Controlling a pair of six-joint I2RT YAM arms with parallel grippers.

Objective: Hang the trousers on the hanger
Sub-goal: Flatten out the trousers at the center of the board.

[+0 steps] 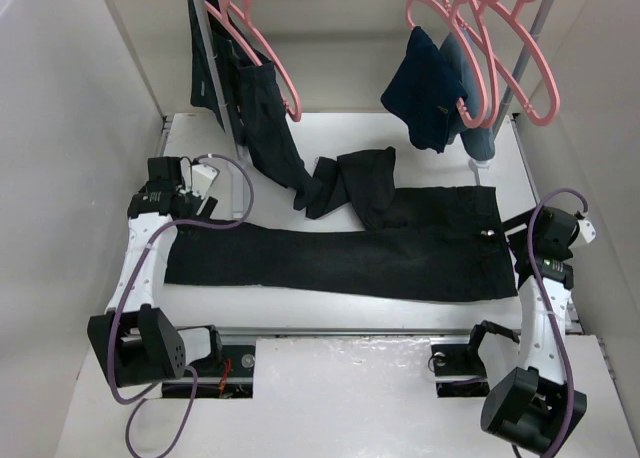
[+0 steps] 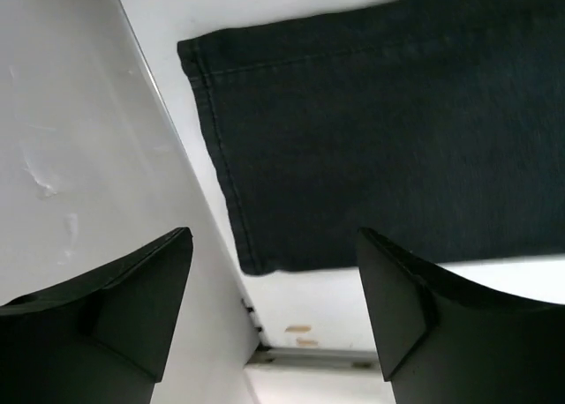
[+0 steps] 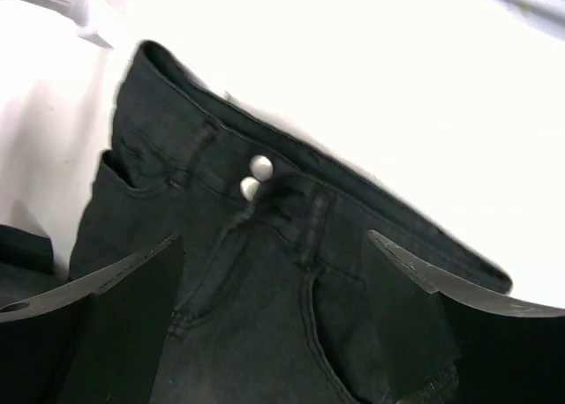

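The black trousers lie flat across the table, with the waistband and its metal button at the right and the leg hem at the left. My left gripper is open and empty just above the hem corner, near the left wall. My right gripper is open and empty beside the waistband. The right wrist view shows the button between and beyond the open fingers. Several pink hangers hang on the rack at the back.
Another black garment trails from a left pink hanger down onto the table behind the trousers. A navy garment hangs at the back right. White walls close in on the left and right. A metal rail runs along the front.
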